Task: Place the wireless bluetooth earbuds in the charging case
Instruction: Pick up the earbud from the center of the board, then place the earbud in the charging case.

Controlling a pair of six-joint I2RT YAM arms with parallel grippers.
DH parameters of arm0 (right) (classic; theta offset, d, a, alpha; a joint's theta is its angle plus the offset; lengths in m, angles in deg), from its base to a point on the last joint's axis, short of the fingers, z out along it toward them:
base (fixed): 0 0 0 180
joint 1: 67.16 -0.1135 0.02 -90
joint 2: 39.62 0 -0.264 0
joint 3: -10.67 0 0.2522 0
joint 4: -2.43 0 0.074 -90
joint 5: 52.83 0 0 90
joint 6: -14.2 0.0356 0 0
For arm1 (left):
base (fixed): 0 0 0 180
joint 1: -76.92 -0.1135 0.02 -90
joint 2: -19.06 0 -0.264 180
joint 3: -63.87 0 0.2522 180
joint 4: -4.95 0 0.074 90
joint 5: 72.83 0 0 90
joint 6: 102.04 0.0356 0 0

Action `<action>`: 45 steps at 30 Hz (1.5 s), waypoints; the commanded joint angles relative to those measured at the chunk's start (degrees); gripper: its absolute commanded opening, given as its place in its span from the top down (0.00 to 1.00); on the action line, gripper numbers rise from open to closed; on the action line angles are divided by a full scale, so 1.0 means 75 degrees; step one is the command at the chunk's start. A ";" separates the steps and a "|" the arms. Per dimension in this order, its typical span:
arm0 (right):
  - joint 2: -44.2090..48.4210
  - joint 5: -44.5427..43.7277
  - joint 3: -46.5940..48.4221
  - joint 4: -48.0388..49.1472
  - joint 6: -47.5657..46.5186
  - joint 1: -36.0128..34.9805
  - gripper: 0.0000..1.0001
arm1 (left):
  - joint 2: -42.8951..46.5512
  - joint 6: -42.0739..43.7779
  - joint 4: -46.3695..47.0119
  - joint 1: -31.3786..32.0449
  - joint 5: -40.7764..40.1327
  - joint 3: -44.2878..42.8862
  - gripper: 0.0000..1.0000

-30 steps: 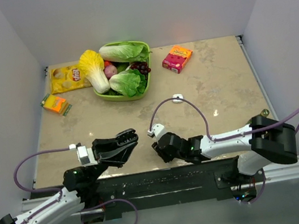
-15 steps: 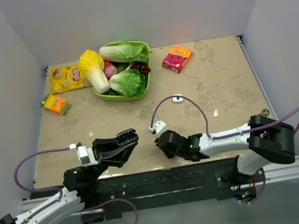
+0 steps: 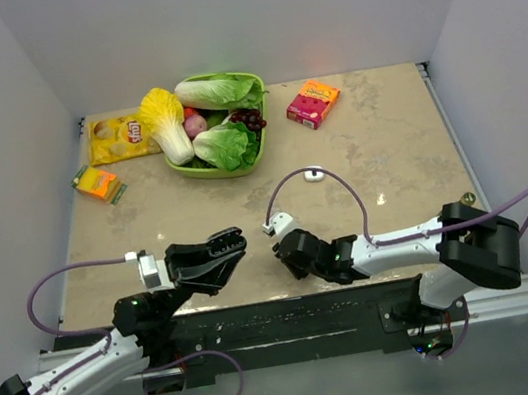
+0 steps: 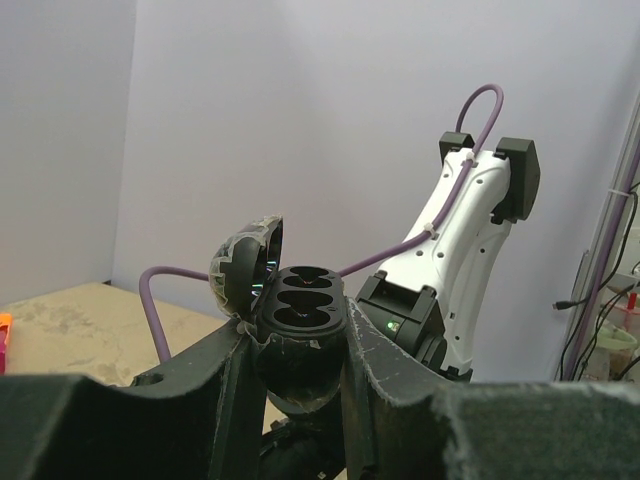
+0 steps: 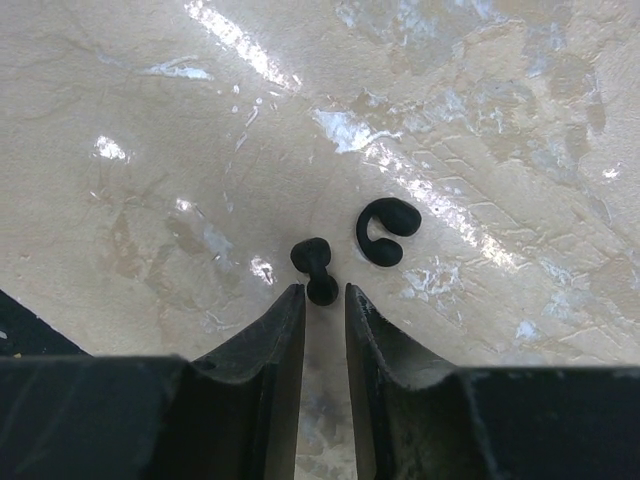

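The charging case (image 4: pixel 300 305) in these frames is black and oval, with its lid (image 4: pixel 245 265) hinged open and two empty wells showing. My left gripper (image 4: pixel 298 328) is shut on its body and holds it off the table; in the top view this gripper (image 3: pixel 224 247) is at the near left. Two tiny black earbuds lie on the table: a dumbbell-shaped one (image 5: pixel 314 262) and a C-shaped one (image 5: pixel 388 232). My right gripper (image 5: pixel 324 292) is low over the table and narrowly open, with its tips either side of the dumbbell bud's near end. In the top view it (image 3: pixel 285 251) hides both buds.
A small white object (image 3: pixel 313 174) lies mid-table under the right arm's purple cable. At the back are a green basket (image 3: pixel 262 122) of vegetables, a yellow chips bag (image 3: pixel 117 138), a red box (image 3: pixel 313 103) and an orange packet (image 3: pixel 97 183).
My right gripper has moved a little forward over the table. My left gripper with the case has barely shifted.
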 commanded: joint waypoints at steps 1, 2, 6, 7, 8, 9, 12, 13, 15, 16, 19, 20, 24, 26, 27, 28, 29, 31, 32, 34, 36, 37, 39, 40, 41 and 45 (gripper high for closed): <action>-0.0063 -0.0248 0.0375 0.0129 -0.0147 0.0028 0.73 | -0.0046 -0.0083 0.0528 0.0030 -0.0027 0.1491 1.00; -0.0075 -0.0271 0.0398 0.0129 -0.0171 0.0028 0.73 | -0.0046 -0.0083 0.0540 0.0042 -0.0015 0.1502 1.00; -0.0157 -0.0271 0.0468 0.0152 -0.0218 0.0016 0.75 | -0.0046 -0.0083 0.0563 0.0042 -0.0015 0.1502 1.00; -0.0180 -0.0271 0.0469 0.0164 -0.0241 0.0028 0.76 | -0.0046 -0.0083 0.0563 0.0042 -0.0026 0.1502 1.00; -0.0227 -0.0271 0.0480 0.0152 -0.0241 0.0028 0.78 | -0.0046 -0.0072 0.0563 0.0054 -0.0015 0.1502 1.00; -0.0239 -0.0259 0.0480 0.0152 -0.0241 0.0040 0.79 | -0.0034 -0.0072 0.0563 0.0054 -0.0015 0.1502 1.00; -0.0309 -0.0236 0.0469 0.0164 -0.0218 0.0040 0.80 | -0.0046 -0.0072 0.0552 0.0054 -0.0003 0.1502 1.00; -0.0298 -0.0247 0.0434 0.0175 -0.0206 0.0040 0.80 | -0.0046 -0.0072 0.0552 0.0054 -0.0003 0.1502 1.00; -0.0263 -0.0259 0.0399 0.0199 -0.0194 0.0040 0.84 | -0.0046 -0.0060 0.0552 0.0065 -0.0015 0.1514 1.00; -0.0228 -0.0248 0.0387 0.0211 -0.0194 0.0028 0.86 | -0.0057 -0.0060 0.0563 0.0065 -0.0015 0.1514 1.00; 0.0146 -0.0376 0.0328 0.0164 -0.0136 0.0028 0.94 | -0.0069 -0.0048 0.0563 0.0065 -0.0027 0.1514 1.00; 0.0380 -0.0458 0.0305 0.0106 -0.0112 0.0028 1.00 | -0.0069 -0.0036 0.0552 0.0065 -0.0038 0.1526 1.00; 0.2367 -0.0856 0.0585 -0.0865 -0.0369 0.0016 1.00 | -0.0057 -0.0071 0.0307 0.0065 -0.0120 0.1444 1.00; 0.3039 -0.0974 0.0982 -0.1673 -0.0568 0.0016 1.00 | -0.0116 -0.0071 -0.0044 0.0065 -0.0167 0.1280 1.00; 0.3750 -0.1009 0.1147 -0.1943 -0.0801 0.0005 1.00 | -0.0162 -0.0048 -0.0115 0.0065 -0.0167 0.1233 1.00; 0.4047 -0.0963 0.1322 -0.2352 -0.0943 0.0004 1.00 | -0.0244 -0.0048 -0.0174 0.0065 -0.0156 0.1140 1.00; 0.4363 -0.0858 0.1661 -0.2553 -0.1060 0.0004 1.00 | -0.0291 -0.0048 -0.0291 0.0065 -0.0109 0.1093 1.00; 0.4995 -0.0356 0.2049 -0.3079 -0.1470 -0.0019 1.00 | -0.0455 0.0022 -0.0432 0.0054 -0.0144 0.0976 1.00; 0.5127 -0.0040 0.2422 -0.3222 -0.1611 -0.0042 1.00 | -0.0502 0.0045 -0.0491 0.0054 -0.0144 0.0952 1.00; 0.5280 0.0686 0.2822 -0.3723 -0.2045 -0.0054 1.00 | -0.0677 0.0104 -0.0445 0.0054 -0.0051 0.0905 1.00; 0.5246 0.1939 0.3315 -0.4030 -0.2476 -0.0066 1.00 | -0.0795 0.0174 -0.0269 0.0054 0.0207 0.0847 1.00; 0.5187 0.2420 0.3467 -0.4252 -0.2607 -0.0077 1.00 | -0.0900 0.0233 -0.0269 0.0054 0.0324 0.0719 1.00; 0.5128 0.3218 0.3796 -0.4628 -0.2794 -0.0171 1.00 | -0.1029 0.0512 -0.0735 0.0054 0.0570 0.0438 1.00; 0.5151 0.3361 0.3855 -0.4710 -0.2842 -0.0206 1.00 | -0.1181 0.0607 -0.0946 0.0054 0.0675 0.0088 1.00; 0.5117 0.3455 0.3948 -0.4885 -0.2843 -0.0241 1.00 | -0.1252 0.0689 -0.1157 0.0054 0.0955 -0.0020 1.00; 0.4918 0.3702 0.4125 -0.5449 -0.3370 -0.0428 1.00 | -0.1557 0.1018 -0.1276 0.0007 0.1624 -0.0407 1.00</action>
